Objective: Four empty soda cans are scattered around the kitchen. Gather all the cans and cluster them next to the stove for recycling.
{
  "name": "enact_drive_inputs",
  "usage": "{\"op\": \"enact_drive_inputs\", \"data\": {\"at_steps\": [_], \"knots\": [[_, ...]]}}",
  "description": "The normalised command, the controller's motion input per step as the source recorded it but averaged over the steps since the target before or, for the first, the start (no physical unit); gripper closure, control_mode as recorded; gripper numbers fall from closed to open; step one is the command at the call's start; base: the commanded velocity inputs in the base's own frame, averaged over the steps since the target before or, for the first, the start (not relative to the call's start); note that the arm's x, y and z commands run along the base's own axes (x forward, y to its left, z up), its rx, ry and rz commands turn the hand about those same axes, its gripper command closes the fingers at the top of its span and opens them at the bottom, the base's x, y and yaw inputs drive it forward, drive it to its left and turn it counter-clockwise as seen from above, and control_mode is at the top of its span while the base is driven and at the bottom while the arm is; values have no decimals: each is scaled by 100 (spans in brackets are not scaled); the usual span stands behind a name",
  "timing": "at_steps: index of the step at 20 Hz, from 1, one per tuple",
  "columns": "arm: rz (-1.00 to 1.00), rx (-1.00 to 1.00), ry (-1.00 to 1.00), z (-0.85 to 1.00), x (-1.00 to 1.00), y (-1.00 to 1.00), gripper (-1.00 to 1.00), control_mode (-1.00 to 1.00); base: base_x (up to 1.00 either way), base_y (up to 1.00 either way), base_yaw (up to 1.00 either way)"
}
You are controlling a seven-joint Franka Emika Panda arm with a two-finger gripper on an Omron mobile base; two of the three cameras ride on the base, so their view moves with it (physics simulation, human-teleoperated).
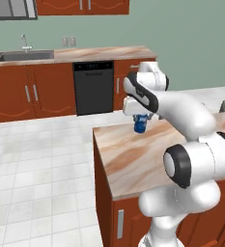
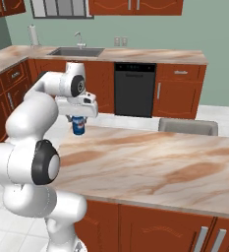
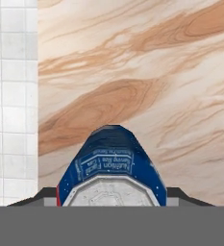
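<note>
Gripper (image 2: 78, 119) clamped on a blue soda can (image 2: 78, 125), held upright above the counter's (image 2: 150, 162) corner nearest the dishwasher (image 2: 134, 88). Mid-gathering, judging by the grip. Next: carry to the stove, set down beside it.

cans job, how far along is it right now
Nothing looks done yet: no stove or gathered cans appear in these views. In hand: the gripper is shut on a blue can, at the corner of the island counter. Left: carry it to the stove, then fetch the other three cans.
</note>
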Motion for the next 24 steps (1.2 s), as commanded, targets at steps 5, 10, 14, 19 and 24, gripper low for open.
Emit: {"op": "enact_drive_inputs", "data": {"at_steps": [5,10,14,19,24], "knots": [[0,0,0,26,-28,-16,100,-100,0,0,0],[0,0,0,26,-43,-25,100,-100,0,0,0],[0,0,0,11,-47,-28,100,-100,0,0,0],[-3,0,0,4,-46,-35,100,-100,0,0,0],[-13,-1,4,8,-31,-16,100,-100,0,0,0]]}}
